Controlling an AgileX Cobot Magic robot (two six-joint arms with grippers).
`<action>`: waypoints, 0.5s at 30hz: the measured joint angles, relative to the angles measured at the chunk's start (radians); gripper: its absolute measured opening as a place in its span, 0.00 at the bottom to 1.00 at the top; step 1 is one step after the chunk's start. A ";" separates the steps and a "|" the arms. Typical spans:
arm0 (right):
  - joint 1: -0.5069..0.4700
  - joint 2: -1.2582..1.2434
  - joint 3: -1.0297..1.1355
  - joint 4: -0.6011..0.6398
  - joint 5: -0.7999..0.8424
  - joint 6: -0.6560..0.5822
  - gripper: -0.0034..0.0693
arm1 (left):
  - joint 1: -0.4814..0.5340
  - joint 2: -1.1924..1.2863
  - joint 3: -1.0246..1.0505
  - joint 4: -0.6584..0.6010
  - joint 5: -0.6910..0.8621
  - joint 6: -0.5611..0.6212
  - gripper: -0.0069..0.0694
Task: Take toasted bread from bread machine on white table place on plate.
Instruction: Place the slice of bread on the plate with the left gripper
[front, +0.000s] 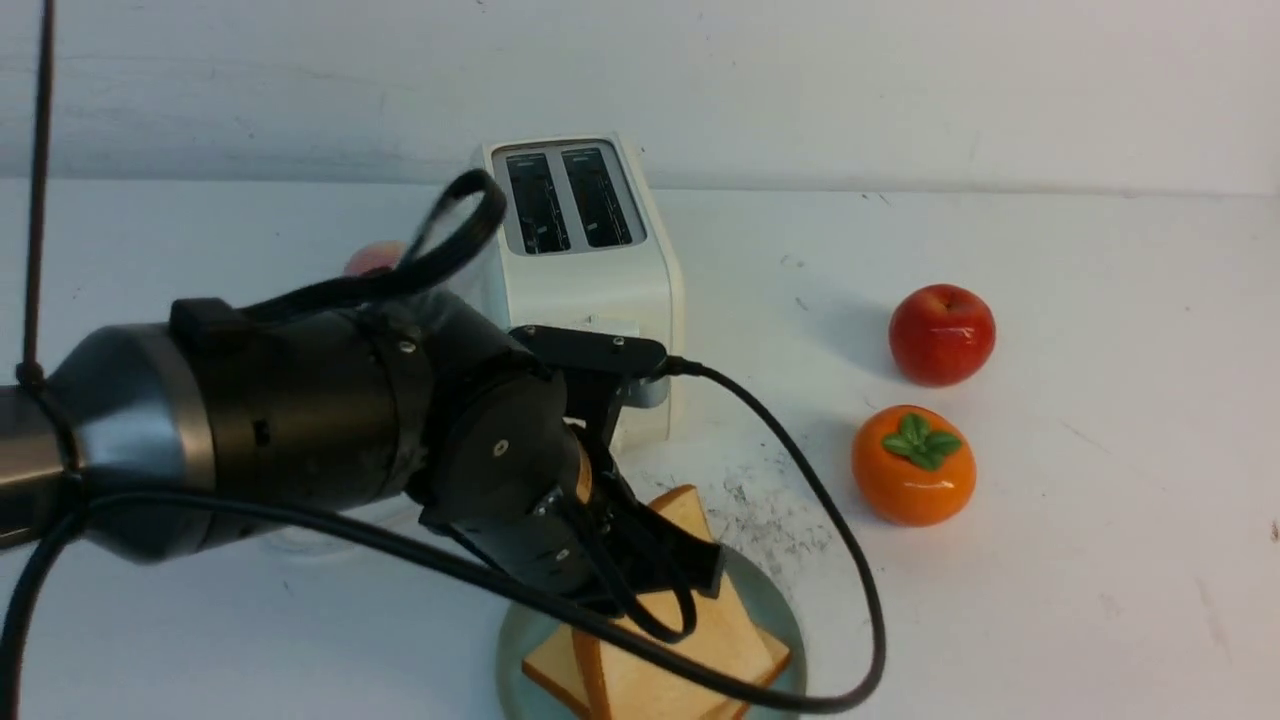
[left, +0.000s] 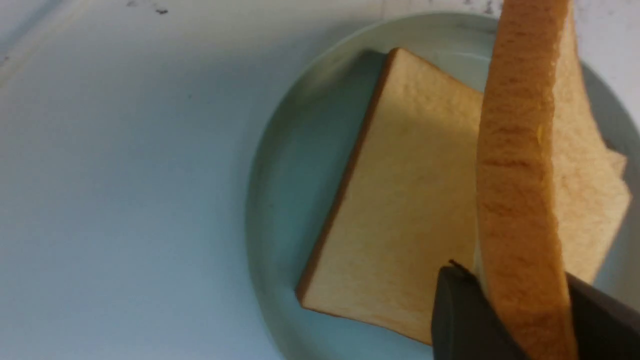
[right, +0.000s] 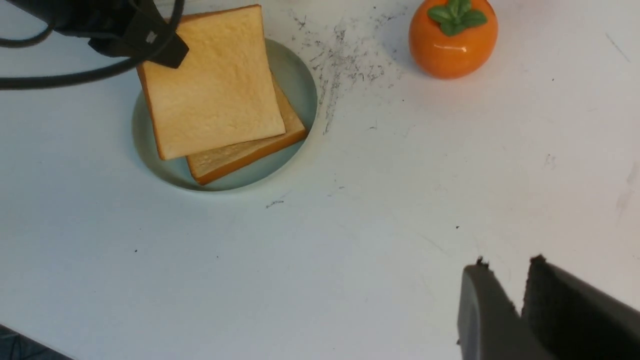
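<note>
The left tool (left: 510, 270) holds one toasted slice (left: 517, 165) tilted between its fingers, above another slice (left: 400, 215) lying on the plate (left: 280, 200). The right tool (right: 508, 260) stands narrowly open over the table (right: 360, 240). Beyond the plate sits the toaster (front: 590, 290); a red apple (front: 942, 335) and orange persimmon (front: 913, 465) rest to its right.
</note>
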 joint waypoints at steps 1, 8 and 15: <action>0.000 0.000 0.000 0.000 0.000 0.000 0.23 | 0.000 0.011 0.000 0.004 0.000 -0.003 0.38; 0.000 0.000 0.000 0.000 0.003 0.000 0.23 | 0.000 0.066 -0.001 0.013 0.001 -0.007 0.58; 0.000 0.000 0.000 0.000 0.003 0.000 0.24 | 0.000 0.067 -0.001 0.074 0.016 -0.007 0.65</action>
